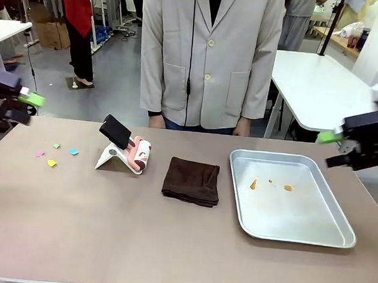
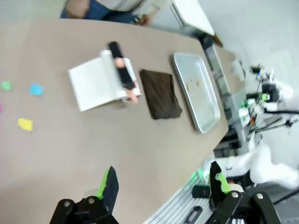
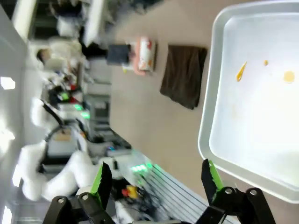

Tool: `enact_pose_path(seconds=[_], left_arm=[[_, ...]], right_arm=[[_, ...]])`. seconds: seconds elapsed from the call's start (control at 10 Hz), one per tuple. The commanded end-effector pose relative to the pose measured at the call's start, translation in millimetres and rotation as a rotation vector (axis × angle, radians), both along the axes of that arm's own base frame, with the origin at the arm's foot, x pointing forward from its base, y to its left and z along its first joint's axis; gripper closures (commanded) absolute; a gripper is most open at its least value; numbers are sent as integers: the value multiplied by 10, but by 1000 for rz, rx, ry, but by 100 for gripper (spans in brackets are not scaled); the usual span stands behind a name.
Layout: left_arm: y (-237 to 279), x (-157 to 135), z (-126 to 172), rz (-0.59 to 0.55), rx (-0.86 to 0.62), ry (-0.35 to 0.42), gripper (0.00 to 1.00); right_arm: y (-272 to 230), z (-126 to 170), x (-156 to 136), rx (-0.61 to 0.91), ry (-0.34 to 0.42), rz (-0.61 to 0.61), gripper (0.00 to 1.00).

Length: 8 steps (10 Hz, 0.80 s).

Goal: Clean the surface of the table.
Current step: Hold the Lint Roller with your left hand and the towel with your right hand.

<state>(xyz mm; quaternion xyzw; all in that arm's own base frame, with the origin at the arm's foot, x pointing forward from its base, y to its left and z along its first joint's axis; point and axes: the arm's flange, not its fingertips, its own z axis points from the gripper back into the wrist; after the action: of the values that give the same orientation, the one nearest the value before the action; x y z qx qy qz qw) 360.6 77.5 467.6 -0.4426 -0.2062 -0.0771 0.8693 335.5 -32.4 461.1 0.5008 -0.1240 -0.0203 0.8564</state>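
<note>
We hold left gripper (image 1: pixel 24 106) and right gripper (image 1: pixel 333 150) wide, empty, off the left and right edges of the table (image 1: pixel 107 226); cloth (image 1: pixel 191 181) lies mid-table, scraps (image 1: pixel 51 163) by the left edge, so left arm's nearer.

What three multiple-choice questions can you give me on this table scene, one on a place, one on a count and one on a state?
1. Where is the folded brown cloth?
A. between the lint roller and the metal tray
B. inside the tray
C. under the roller

2. How many coloured paper scraps lie on the table?
A. one
B. four
C. nine

3. What state are the left gripper and right gripper in?
A. both open and empty
B. left shut on the cloth
C. right shut on the tray

Answers: 1 A, roller on one side, tray on the other; 2 B, pink, green, blue and yellow bits; 3 A, fingers spread with nothing between them.
</note>
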Motion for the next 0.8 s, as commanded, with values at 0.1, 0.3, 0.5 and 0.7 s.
enact_pose_path(seconds=[0.1, 0.3, 0.5, 0.7], left_arm=[[593, 48, -370, 156, -181, 2, 0], [851, -205, -445, 258, -280, -74, 0], [866, -340, -407, 332, -340, -127, 0], [1036, -296, -397, 327, -316, -70, 0]], right_arm=[[-569, -372, -360, 249, -6, -228, 0], [-732, -539, -414, 278, 20, -288, 0], [-757, -605, -390, 257, 36, -333, 0], [-1095, -392, -189, 274, 64, -314, 0]])
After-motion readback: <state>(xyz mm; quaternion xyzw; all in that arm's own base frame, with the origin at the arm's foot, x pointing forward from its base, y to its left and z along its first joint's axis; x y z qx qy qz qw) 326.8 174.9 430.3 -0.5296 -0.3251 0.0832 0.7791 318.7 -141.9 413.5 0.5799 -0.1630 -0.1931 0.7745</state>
